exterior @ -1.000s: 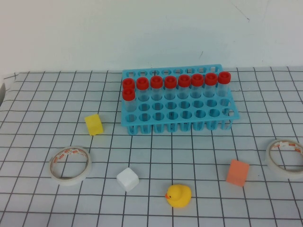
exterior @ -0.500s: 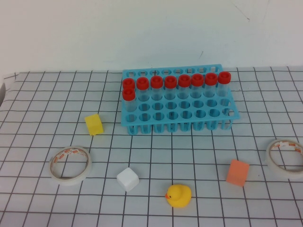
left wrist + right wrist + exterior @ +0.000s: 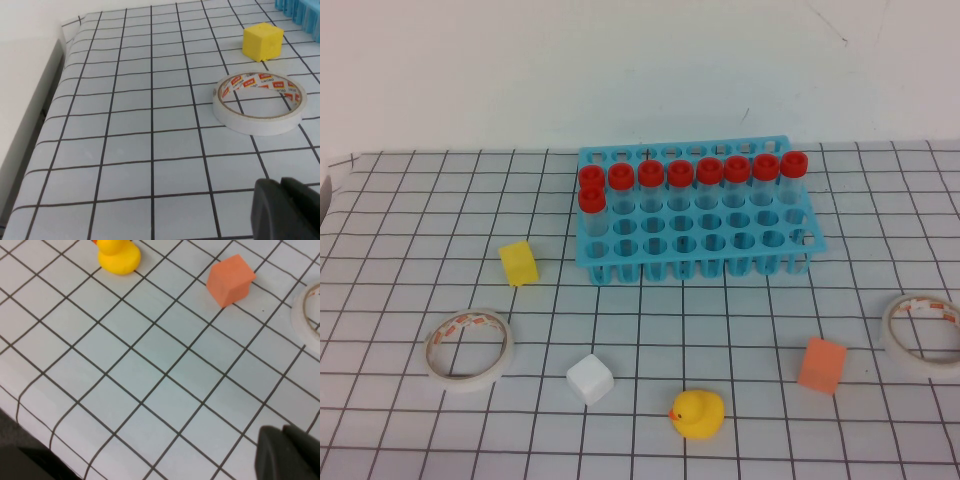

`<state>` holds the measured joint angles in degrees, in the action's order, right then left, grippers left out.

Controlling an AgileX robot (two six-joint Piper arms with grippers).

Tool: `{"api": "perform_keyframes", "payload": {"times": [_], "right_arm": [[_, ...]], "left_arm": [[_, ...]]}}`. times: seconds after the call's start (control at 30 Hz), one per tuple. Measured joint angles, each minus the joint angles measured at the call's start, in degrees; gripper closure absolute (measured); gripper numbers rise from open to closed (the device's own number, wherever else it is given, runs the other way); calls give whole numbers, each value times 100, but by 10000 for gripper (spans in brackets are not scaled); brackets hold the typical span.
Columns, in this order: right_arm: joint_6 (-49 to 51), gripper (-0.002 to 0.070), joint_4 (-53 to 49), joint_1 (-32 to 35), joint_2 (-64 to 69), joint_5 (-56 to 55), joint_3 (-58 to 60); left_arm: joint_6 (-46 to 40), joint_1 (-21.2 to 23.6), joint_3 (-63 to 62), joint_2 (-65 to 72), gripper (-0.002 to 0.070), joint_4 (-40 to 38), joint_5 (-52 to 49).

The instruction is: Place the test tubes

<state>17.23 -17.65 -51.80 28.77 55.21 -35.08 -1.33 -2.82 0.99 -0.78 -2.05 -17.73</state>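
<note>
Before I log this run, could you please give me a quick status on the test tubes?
Left gripper shut, empty, near-left by tape roll. Right gripper shut, empty, near-right by orange cube. Nine red-capped tubes upright in blue rack. Nothing blocking rack.

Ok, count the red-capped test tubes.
9. Eight test tubes line one row near the blue rack's back; the ninth stands before its left end. Left gripper and right gripper hover shut, away from it.
</note>
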Motion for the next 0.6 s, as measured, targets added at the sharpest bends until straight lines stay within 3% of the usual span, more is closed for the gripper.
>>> {"api": "perform_keyframes", "payload": {"times": [0.27,0.37,0.6], "right_arm": [[-114,678,-244,176,-375,-106,11],[-310,678,-350,828,-520,-702,125],[-418,678,-250,3108,-891,-2323,486]], "left_arm": [[0,0,0,0,676,0,-4],[0,0,0,0,676,0,-4],[-11,0,0,0,676,-5,-4]]}}
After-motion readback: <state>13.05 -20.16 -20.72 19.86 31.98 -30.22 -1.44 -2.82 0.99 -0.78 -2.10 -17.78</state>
